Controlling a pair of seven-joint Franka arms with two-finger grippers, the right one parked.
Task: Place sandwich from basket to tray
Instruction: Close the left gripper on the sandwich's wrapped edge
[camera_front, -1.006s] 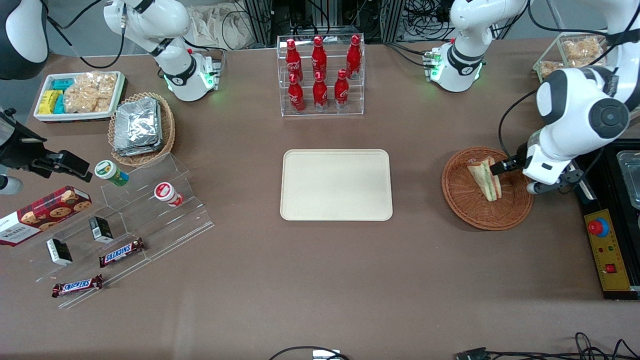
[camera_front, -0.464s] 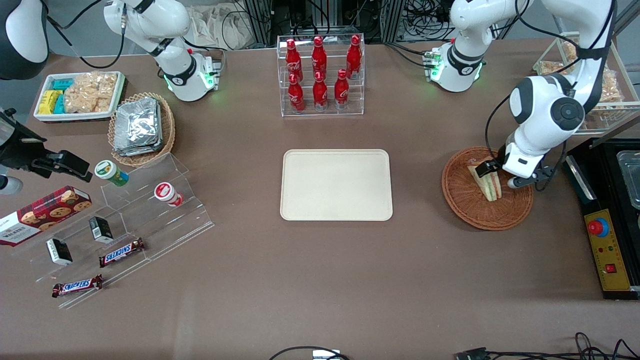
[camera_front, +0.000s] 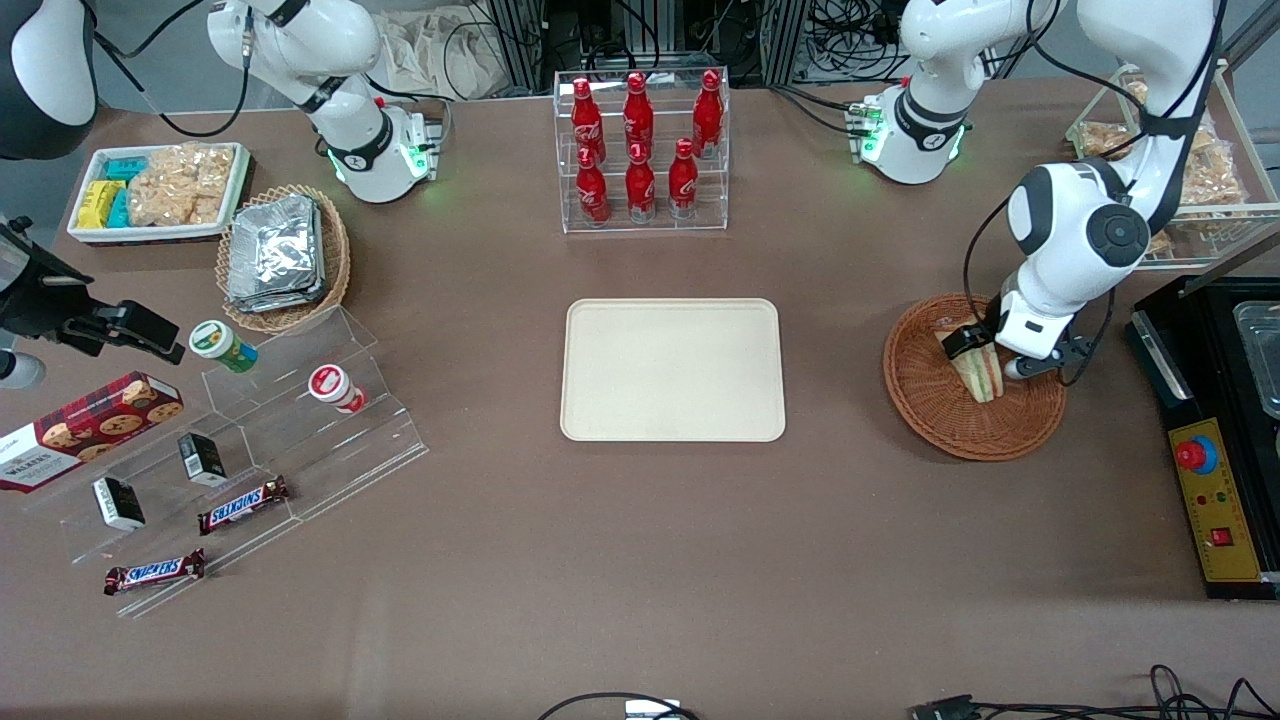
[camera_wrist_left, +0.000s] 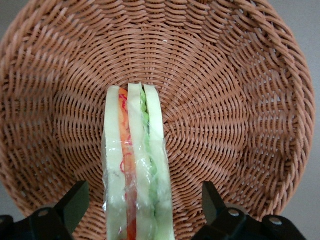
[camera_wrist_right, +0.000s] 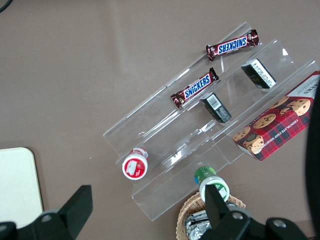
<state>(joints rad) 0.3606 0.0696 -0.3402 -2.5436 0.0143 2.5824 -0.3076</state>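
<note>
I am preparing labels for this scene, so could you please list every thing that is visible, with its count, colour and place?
sandwich: 1, white bread with green and red filling, on edge in the basket
basket: 1, reddish-brown wicker, toward the working arm's end of the table
tray: 1, cream, mid-table
cola bottles: 6, red, in a clear rack farther from the front camera than the tray
foil packets: a stack, silver, in a tan basket toward the parked arm's end
snack tub: 1, white, yellow and teal packs, beside that basket
Snickers bars: 2, brown, on the clear stepped stand
cookie box: 1, red, beside the stand
gripper: 1, black, open, fingers straddling the sandwich
</note>
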